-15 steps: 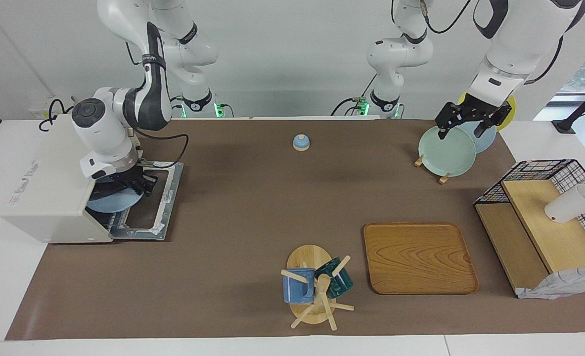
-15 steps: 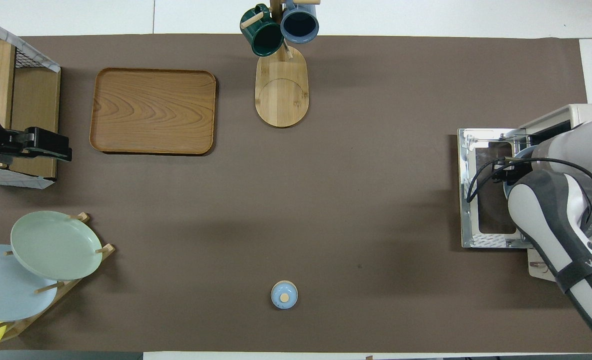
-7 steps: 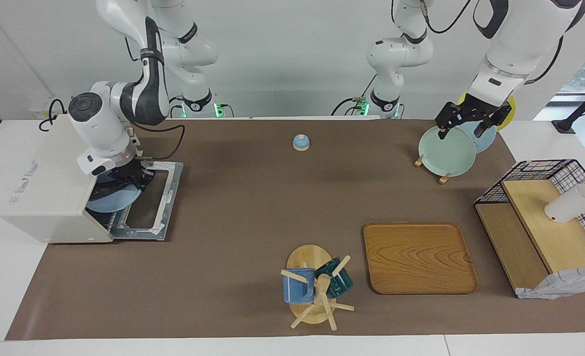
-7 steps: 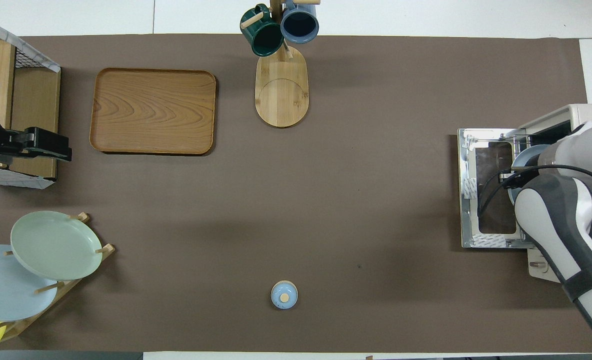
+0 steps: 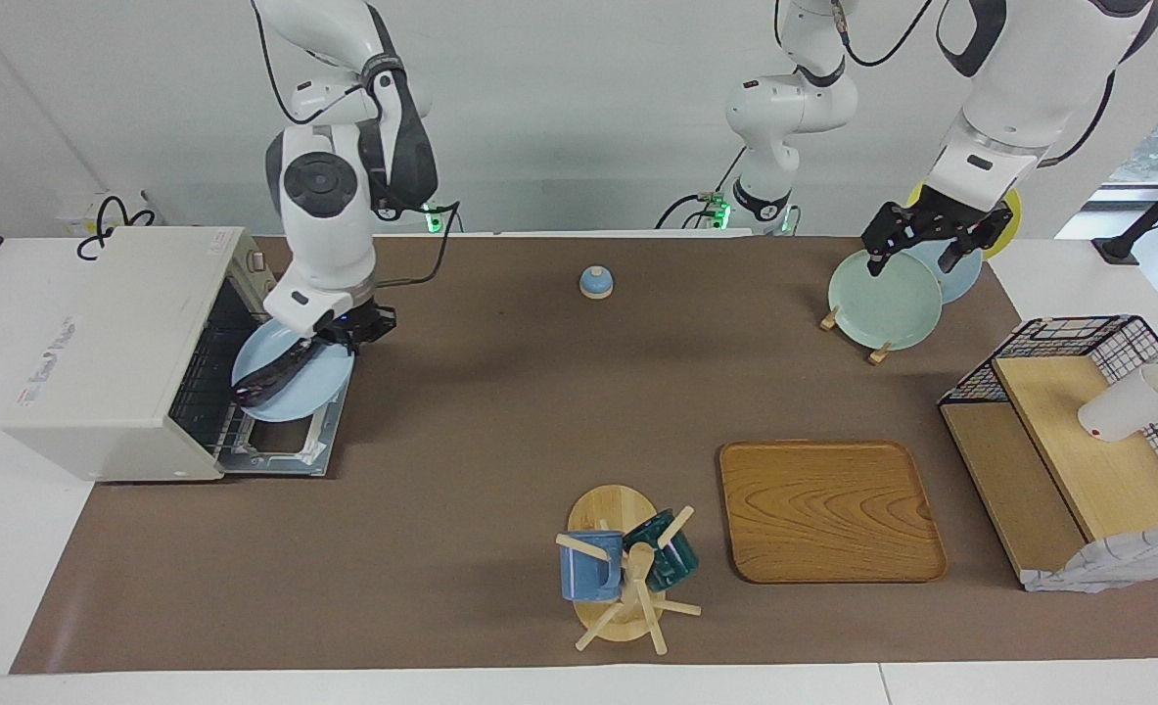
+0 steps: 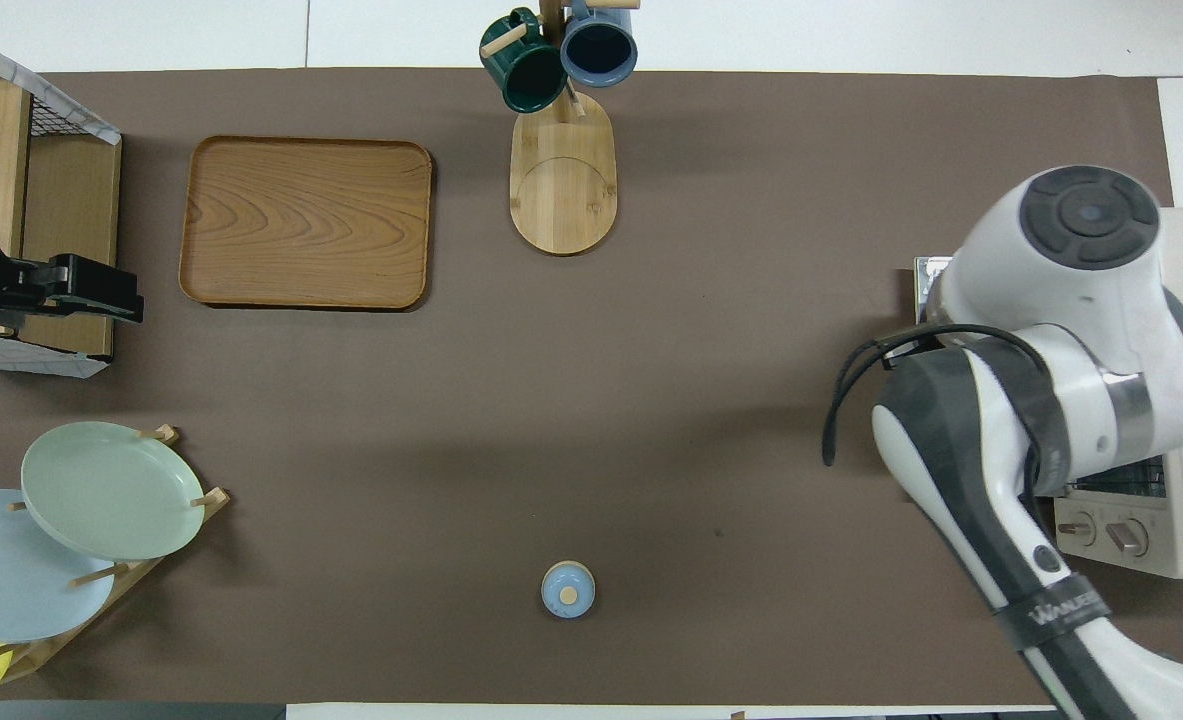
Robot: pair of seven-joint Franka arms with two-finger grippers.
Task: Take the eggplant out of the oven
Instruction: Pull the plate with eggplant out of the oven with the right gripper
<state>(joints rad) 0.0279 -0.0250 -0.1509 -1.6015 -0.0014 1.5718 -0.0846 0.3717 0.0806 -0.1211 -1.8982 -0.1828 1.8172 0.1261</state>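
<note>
Eggplant [image 5: 267,376] lies on a light-blue plate [image 5: 297,384] above the oven's [image 5: 118,348] lowered door [image 5: 290,446]. Right gripper [image 5: 348,328], fingers shut on the plate's rim, carries it: withdrawal step. Next: set the plate on the counter [image 5: 500,411]. Left gripper [image 5: 916,245] waits, fingers spread, over the plate rack [image 5: 872,352].

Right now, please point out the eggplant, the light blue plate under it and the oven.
eggplant [image 5: 267,377]: facing view, dark body.
light blue plate [image 5: 309,397]: facing view, bare face.
oven [image 5: 109,343]: facing view, cream top.
</note>
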